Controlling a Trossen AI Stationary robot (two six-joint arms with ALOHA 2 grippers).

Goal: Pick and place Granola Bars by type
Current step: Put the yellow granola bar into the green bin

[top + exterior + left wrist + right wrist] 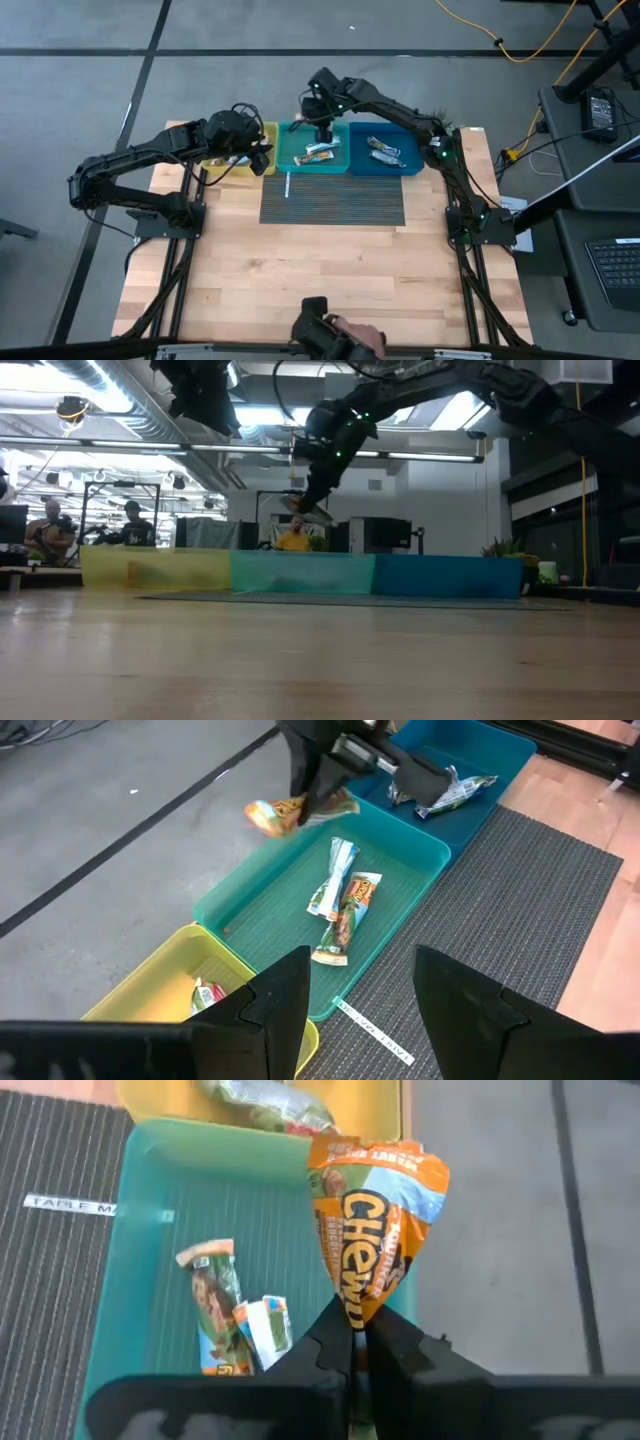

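My right gripper (322, 127) is shut on an orange-wrapped granola bar (375, 1220) above the far side of the teal bin (296, 158). Two bars lie flat in that bin: a tan one (350, 915) and a pale one (335, 875). Silver and blue bars (450, 792) lie in the blue bin (408, 165), and a green-and-red one (205, 995) lies in the yellow bin (268, 132). My left gripper (355, 1010) is open and holds nothing. It hovers where the yellow bin meets the teal bin. My right gripper pinches the orange bar between its two fingers around its middle. The fingers come from above, pointing down. The bar is lifted clear (305, 508) and is held crosswise at the fingertips, over the teal bin.
The three bins stand in a row along the table's far edge, behind a dark ribbed mat (335, 200). A white label strip (287, 186) lies on the mat's left edge. A person's hand (355, 340) with a dark object shows at the near edge. Bare wood lies nearer.
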